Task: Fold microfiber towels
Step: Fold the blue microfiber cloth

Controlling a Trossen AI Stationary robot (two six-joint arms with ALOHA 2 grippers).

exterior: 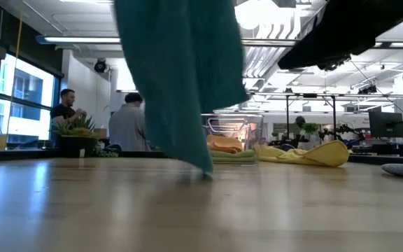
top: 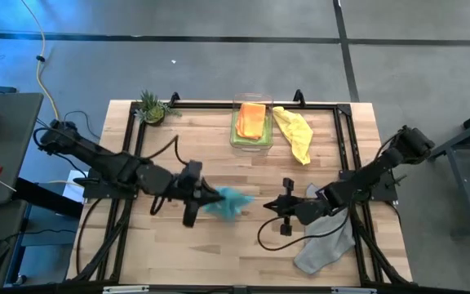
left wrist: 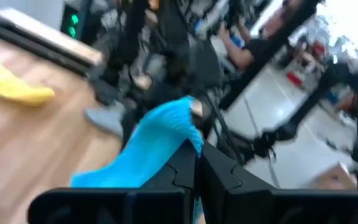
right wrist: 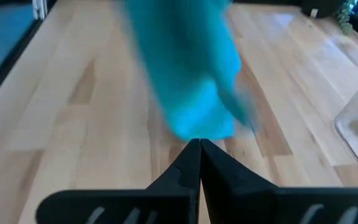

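A teal blue towel (top: 233, 202) hangs at the middle of the table from my left gripper (top: 205, 196), which is shut on it. In the low view the towel (exterior: 180, 77) drops as a long strip, and its lowest tip (exterior: 206, 170) is at or just above the tabletop. My right gripper (top: 269, 207) is shut with nothing between its fingers. It points at the towel from the table's right, with a small gap between them. In the right wrist view the towel (right wrist: 191, 81) hangs just ahead of the fingertips (right wrist: 199, 144). My left gripper pinches the teal towel between its two shut fingers at a bunched upper part (left wrist: 188, 134); how many layers it holds is unclear. The fingers come nearly level from the table's left. The cloth hangs slack below them and is lifted off the table except perhaps for its lowest tip.
A clear bin (top: 237, 135) at the far middle holds an orange towel (top: 252, 119) on a green one. A yellow towel (top: 294, 132) lies right of the bin. A grey towel (top: 325, 245) lies near the front right, under my right arm. A small plant (top: 153, 108) stands at the far left.
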